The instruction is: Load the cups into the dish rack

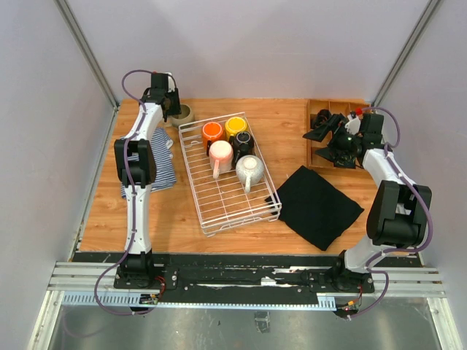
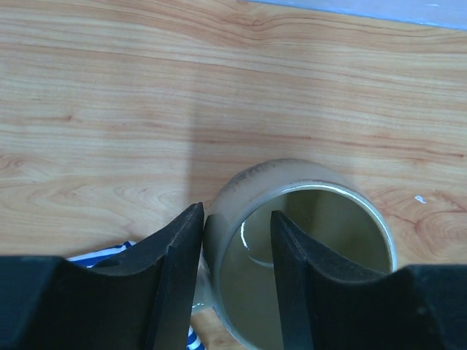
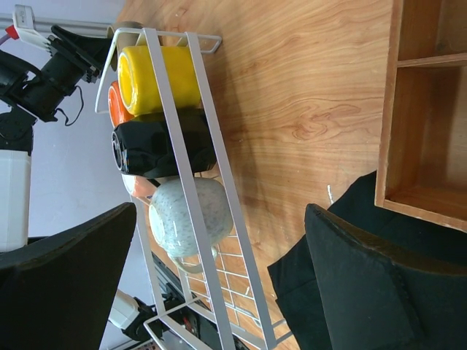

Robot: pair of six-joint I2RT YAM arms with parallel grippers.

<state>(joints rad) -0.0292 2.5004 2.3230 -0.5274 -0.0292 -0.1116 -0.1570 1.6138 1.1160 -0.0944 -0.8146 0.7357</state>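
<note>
Straddling the wall of the beige mug (image 2: 306,240), the left hand (image 2: 236,219) has one finger (image 2: 171,284) against the outside and the other finger (image 2: 306,292) down inside the bowl. The fingers are partway apart, and I cannot tell if they actually pinch the wall. This mug sits on the wood counter (image 2: 146,109) at the far left corner, outside the dish rack (image 1: 235,213). A bit of blue-and-white striped cloth (image 1: 165,169) lies just beside the mug on the near side, partly under the left arm. The rack sits to the right of that, mid-counter and angled. Five cups are bunched at its far end: orange mug (image 1: 212,131) and yellow mug (image 1: 236,125) at the back, black mug (image 1: 242,140) just in front of the yellow one, then pink mug (image 1: 220,154) and whitish-grey mug (image 1: 249,169) (both with handles pointing to the near side). The near half of the rack floor is bare grid. The right hand (image 3: 222,211) has its fingers spread wide with nothing between them. It hangs over the brown wooden tray (image 3: 423,109) at the far right. A black cloth (image 1: 319,205) lies flat between the rack and that tray, touching the rack's near right corner.
</note>
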